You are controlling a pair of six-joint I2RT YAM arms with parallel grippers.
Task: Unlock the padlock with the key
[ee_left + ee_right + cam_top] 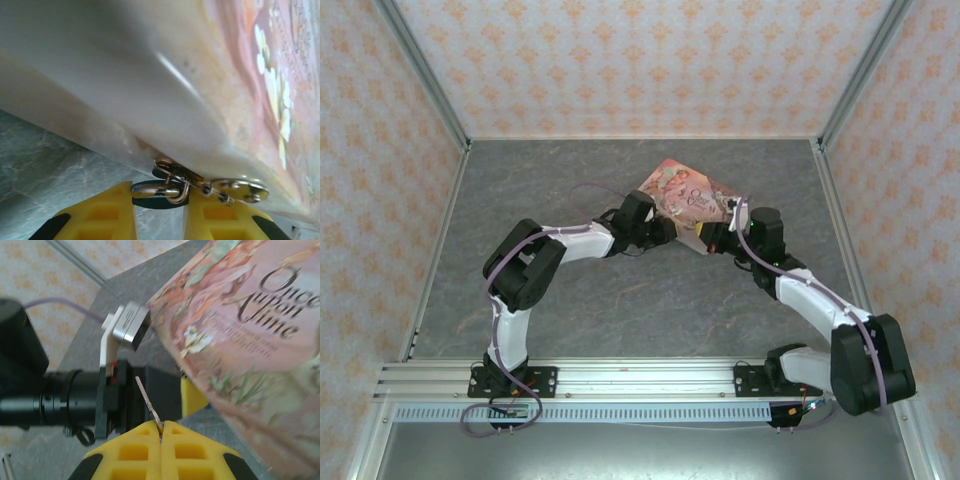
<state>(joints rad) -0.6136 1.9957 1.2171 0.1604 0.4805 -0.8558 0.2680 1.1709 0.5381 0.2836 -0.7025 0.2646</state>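
Teal padlock [159, 201] gripped in left hand [160, 196], key [146, 396] in right hand [161, 427]

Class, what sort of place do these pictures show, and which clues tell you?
Probably a robot test booth: orange-patterned wallpaper panel walls, a grey stone-look tabletop, a ribbed aluminium mounting rail.

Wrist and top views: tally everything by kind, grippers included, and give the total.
Pink illustrated rectangular tin box: 1
Small dark teal padlock with a metal shackle: 1
Thin metal key: 1
Yellow-fingered grippers: 2 (left gripper around the padlock, right gripper pinching the key)
Total: 5
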